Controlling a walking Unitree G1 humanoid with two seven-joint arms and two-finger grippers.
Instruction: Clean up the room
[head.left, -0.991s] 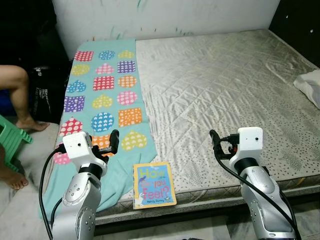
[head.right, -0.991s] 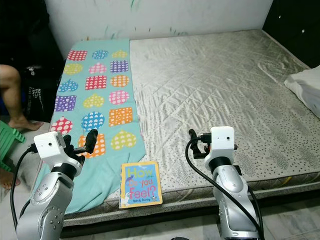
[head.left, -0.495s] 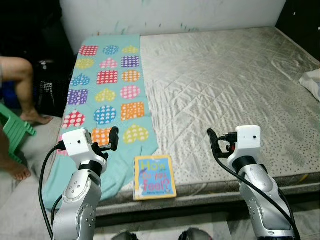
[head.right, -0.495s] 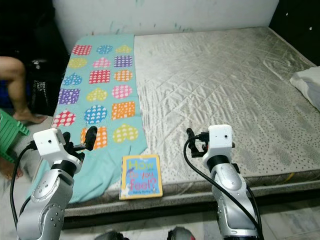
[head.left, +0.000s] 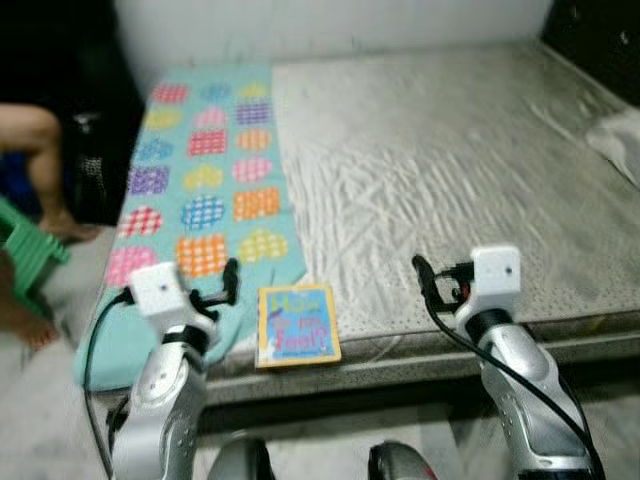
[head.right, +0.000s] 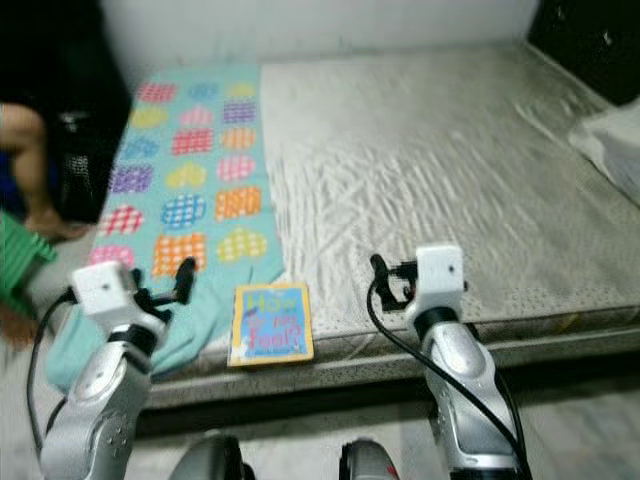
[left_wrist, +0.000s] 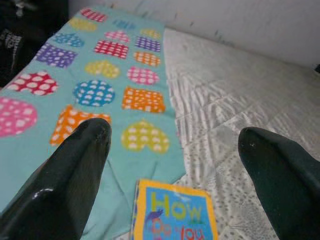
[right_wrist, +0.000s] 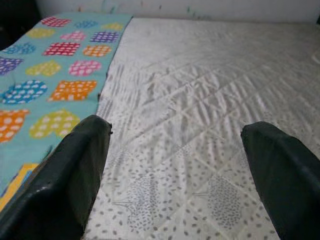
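Robot facing a bed (head.left: 450, 150); a picture book (head.left: 297, 326) lies at the mattress's near edge, just beside a patterned blanket (head.left: 200, 190). Left gripper (left_wrist: 172, 145) and right gripper (right_wrist: 175, 135) hover with fingers spread, grasping nothing. Risk: a careless approach could nudge the book off the edge.

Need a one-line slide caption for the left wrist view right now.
Left gripper, fingers apart, above the "How do you feel?" book beside the heart-patterned blanket.
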